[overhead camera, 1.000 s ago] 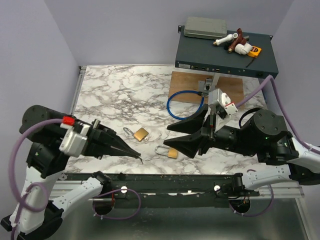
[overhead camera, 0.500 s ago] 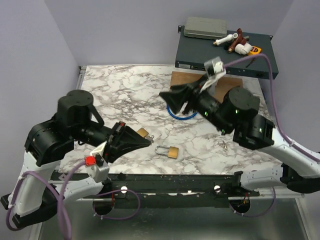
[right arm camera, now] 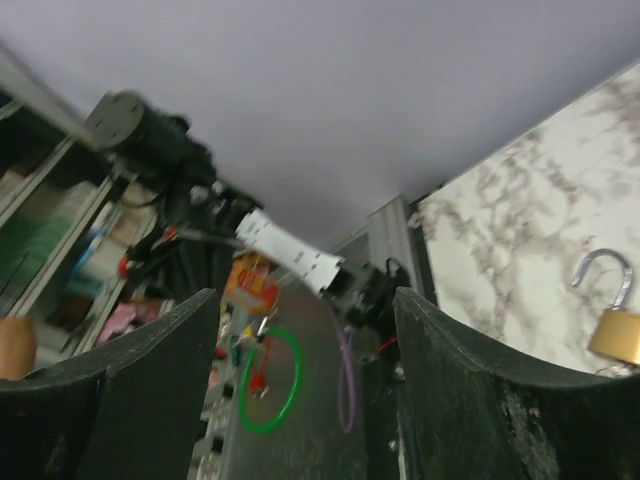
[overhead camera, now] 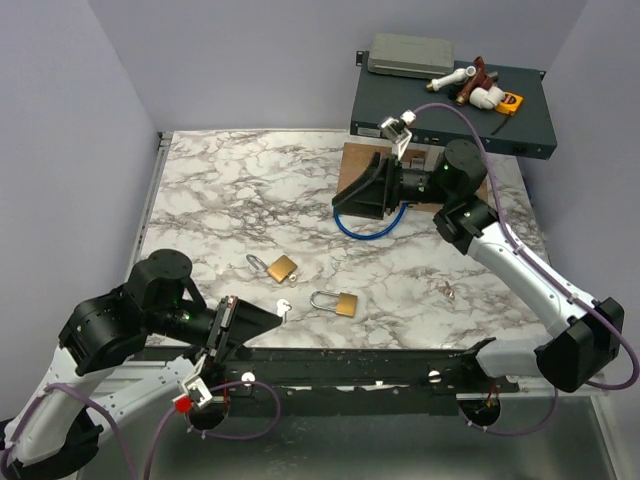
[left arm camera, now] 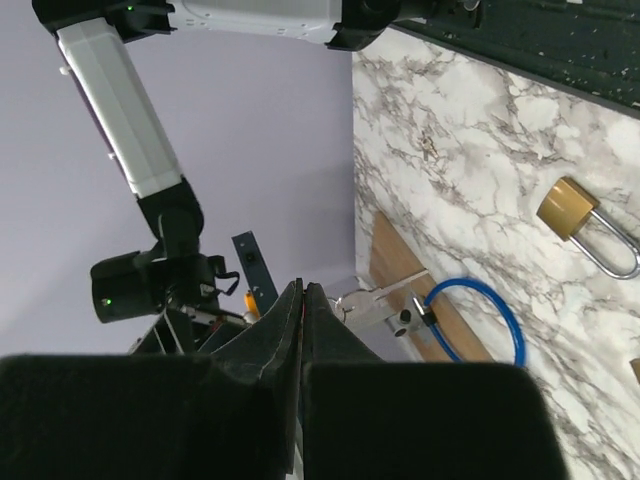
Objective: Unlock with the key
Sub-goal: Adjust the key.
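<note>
My left gripper (overhead camera: 277, 312) hangs over the table's near edge with its jaws shut. A tiny pale silvery thing, the key (overhead camera: 284, 307), sticks out at its tip. In the left wrist view the fingers (left arm camera: 302, 285) are pressed together and the key cannot be made out. A closed brass padlock (overhead camera: 344, 304) lies just right of the tip; it also shows in the left wrist view (left arm camera: 567, 208). An open-shackled brass padlock (overhead camera: 282, 267) lies behind it and shows in the right wrist view (right arm camera: 612, 335). My right gripper (overhead camera: 345, 203) is open and empty, raised over the blue cable loop (overhead camera: 372, 226).
A wooden board (overhead camera: 460, 180) with a silver bracket lies at the back right, behind the blue loop. A dark box (overhead camera: 445, 110) carrying pipe fittings stands beyond it. A small grey thing (overhead camera: 447, 292) lies on the marble (overhead camera: 230, 190) at the right.
My left arm has come down over the near edge, still shut. My right arm has stretched out and is still moving at the far side over the blue loop.
</note>
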Tool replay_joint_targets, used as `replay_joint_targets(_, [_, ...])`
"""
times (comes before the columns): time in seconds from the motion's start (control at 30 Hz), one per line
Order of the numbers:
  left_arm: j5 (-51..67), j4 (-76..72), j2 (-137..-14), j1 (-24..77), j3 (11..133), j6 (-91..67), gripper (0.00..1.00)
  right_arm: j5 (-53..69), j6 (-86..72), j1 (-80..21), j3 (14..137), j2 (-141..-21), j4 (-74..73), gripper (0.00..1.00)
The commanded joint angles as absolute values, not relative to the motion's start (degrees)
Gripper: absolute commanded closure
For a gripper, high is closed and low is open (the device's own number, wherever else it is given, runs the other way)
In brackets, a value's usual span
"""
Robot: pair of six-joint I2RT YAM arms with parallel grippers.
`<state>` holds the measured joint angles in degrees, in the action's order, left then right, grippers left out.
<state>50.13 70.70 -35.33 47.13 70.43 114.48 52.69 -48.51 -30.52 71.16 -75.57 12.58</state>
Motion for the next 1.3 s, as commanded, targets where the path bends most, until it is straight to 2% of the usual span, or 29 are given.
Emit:
replay_joint_targets(0.0, [53.0, 66.2, -32.9, 47.4, 65.8, 132.3, 1.0, 69.7, -55.3, -32.5, 66.8, -70.1, 31.8, 0.27])
replay_joint_targets(0.07, [54.1, 64.1, -31.8, 47.4, 62.7, 135.9, 1.0, 70.7, -51.8, -35.5, 67.5, -70.7, 27.7, 0.27])
replay_joint_targets(0.2, [56.1, 61.4, -31.2, 47.5, 58.3, 142.8, 1.0, 69.6, -35.1, -43.4, 73.4, -74.4, 5.8, 0.28])
replay_joint_targets(0.27, [56.2, 60.0, -31.2, 47.5, 56.8, 145.7, 1.0, 69.2, -31.7, -45.4, 74.4, -75.6, 0.6, 0.3])
replay_joint_targets(0.4, [58.7, 53.4, -30.0, 47.8, 52.6, 147.3, 1.0, 68.4, -30.5, -47.7, 73.0, -75.8, -1.7, 0.29])
replay_joint_targets(0.53, [58.7, 53.3, -31.3, 48.6, 52.3, 151.7, 1.0, 67.0, -26.4, -50.3, 74.7, -77.9, -8.2, 0.31])
replay_joint_targets(0.67, [58.4, 53.9, -32.1, 49.5, 52.8, 154.6, 1.0, 67.9, -28.0, -50.7, 73.0, -78.6, -7.0, 0.35])
replay_joint_targets(1.03, [57.1, 50.4, -32.4, 52.5, 52.0, 154.7, 1.0, 65.8, -23.5, -52.0, 75.4, -81.1, -17.2, 0.42])
replay_joint_targets(1.27, [56.3, 49.5, -32.5, 53.7, 52.0, 154.3, 1.0, 67.0, -25.3, -53.3, 75.2, -81.6, -14.6, 0.48])
